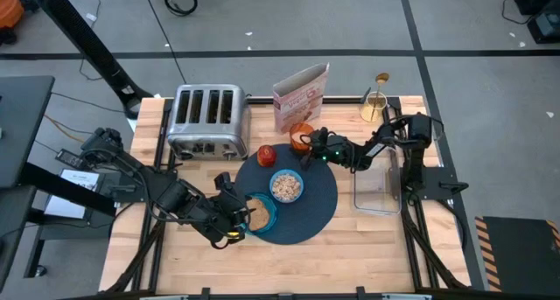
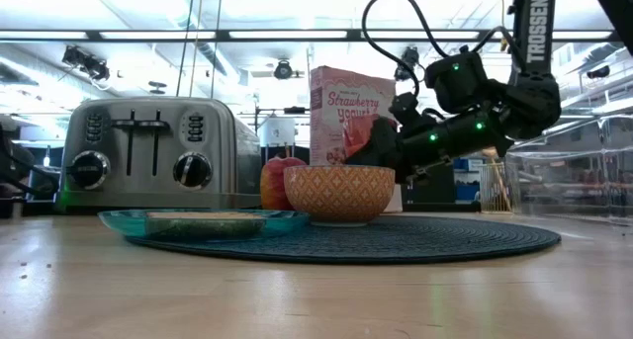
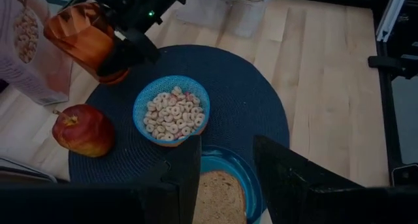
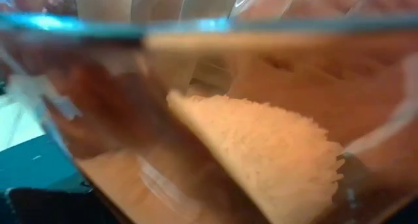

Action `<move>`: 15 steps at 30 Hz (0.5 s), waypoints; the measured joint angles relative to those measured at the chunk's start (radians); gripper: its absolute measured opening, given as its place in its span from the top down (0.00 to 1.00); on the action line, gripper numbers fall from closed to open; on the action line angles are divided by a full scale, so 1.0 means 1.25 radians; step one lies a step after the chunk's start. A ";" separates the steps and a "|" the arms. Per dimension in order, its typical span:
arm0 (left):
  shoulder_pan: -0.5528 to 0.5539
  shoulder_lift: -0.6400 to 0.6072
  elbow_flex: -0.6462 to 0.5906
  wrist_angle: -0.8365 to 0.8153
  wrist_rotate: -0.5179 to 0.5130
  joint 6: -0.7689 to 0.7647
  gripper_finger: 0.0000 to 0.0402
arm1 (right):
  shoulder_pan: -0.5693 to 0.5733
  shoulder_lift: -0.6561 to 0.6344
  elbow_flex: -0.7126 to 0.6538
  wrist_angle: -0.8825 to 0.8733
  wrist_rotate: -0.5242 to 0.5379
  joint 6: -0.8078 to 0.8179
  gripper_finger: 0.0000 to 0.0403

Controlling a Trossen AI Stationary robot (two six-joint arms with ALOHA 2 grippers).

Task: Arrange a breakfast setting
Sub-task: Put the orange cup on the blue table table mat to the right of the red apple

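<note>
Blues, reds and amber on pale wood

The mat [image 1: 308, 205] is dark slate-blue with a woven rib; the bowl [image 3: 172, 110] is bright blue inside, orange with a diamond pattern outside, holding beige cereal rings. The plate [image 1: 267, 214] is teal, the toast [image 3: 219, 198] brown, the apple [image 3: 83, 130] red with yellow flecks, the cup [image 3: 81, 36] translucent amber, the surface [image 1: 376, 239] light wood.

On the mat [image 1: 319, 204] sat the bowl [image 1: 286, 186] at centre, the fruit [image 1: 266, 155] behind it to the left, and the plate [image 1: 269, 214] bearing the toast slice [image 1: 259, 214] at the front-left edge. The toaster [image 1: 208, 122] and cereal box [image 1: 301, 97] stood behind the mat, with a clear container [image 1: 379, 188] to its right.
</note>
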 joint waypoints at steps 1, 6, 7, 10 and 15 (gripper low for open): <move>0.000 0.000 0.000 0.001 0.000 0.002 0.64 | 0.000 0.004 0.000 0.006 0.009 -0.002 0.11; 0.000 0.000 0.000 0.005 -0.002 0.002 0.64 | 0.013 0.027 -0.002 -0.004 0.035 0.026 0.11; 0.000 0.000 0.000 0.005 -0.003 0.002 0.64 | 0.019 0.034 -0.001 0.000 0.041 0.024 0.11; 0.000 0.000 0.000 0.005 -0.003 0.003 0.64 | 0.026 0.049 0.009 0.001 0.038 0.014 0.11; 0.000 0.000 0.000 0.005 -0.004 0.006 0.64 | 0.026 0.041 0.016 0.002 0.052 0.008 0.11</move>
